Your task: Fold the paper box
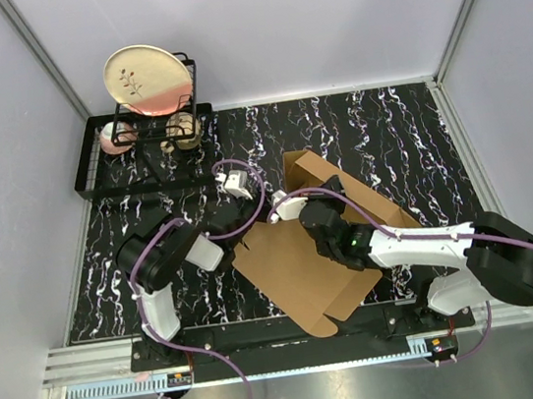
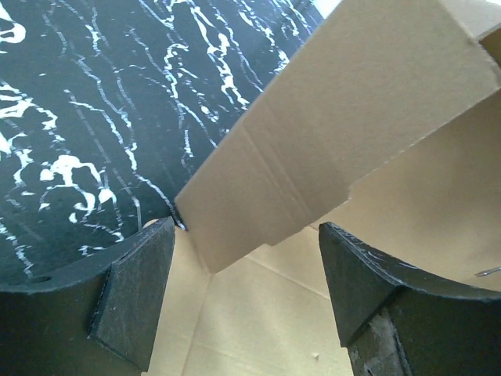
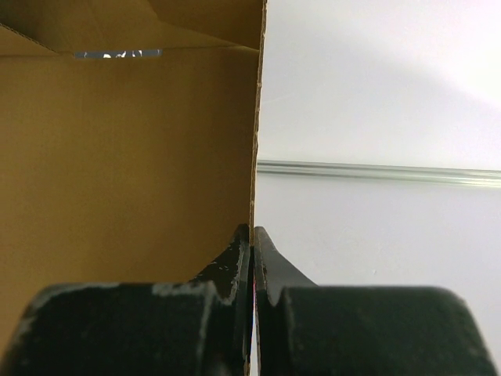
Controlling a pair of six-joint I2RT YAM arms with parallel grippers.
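Observation:
The paper box [image 1: 301, 269] is a brown cardboard sheet lying mid-table, with one long panel [image 1: 345, 193] raised along its far right side. My right gripper [image 1: 329, 201] pinches that panel. In the right wrist view the gripper [image 3: 252, 231] is shut on the thin cardboard edge [image 3: 256, 141], seen edge-on, with the brown face [image 3: 125, 149] to its left. My left gripper [image 1: 261, 215] hovers at the sheet's far left edge. In the left wrist view it [image 2: 246, 286] stands open over the flat cardboard [image 2: 258, 321], and the lower end of an upright flap [image 2: 313, 141] sits just ahead between its fingers [image 2: 133, 298].
A black dish rack [image 1: 139, 143] stands at the back left, holding a cream plate [image 1: 145, 78] and small bowls. The black marbled tabletop [image 1: 386, 133] is enclosed by pale walls on three sides. Cables loop around both arms.

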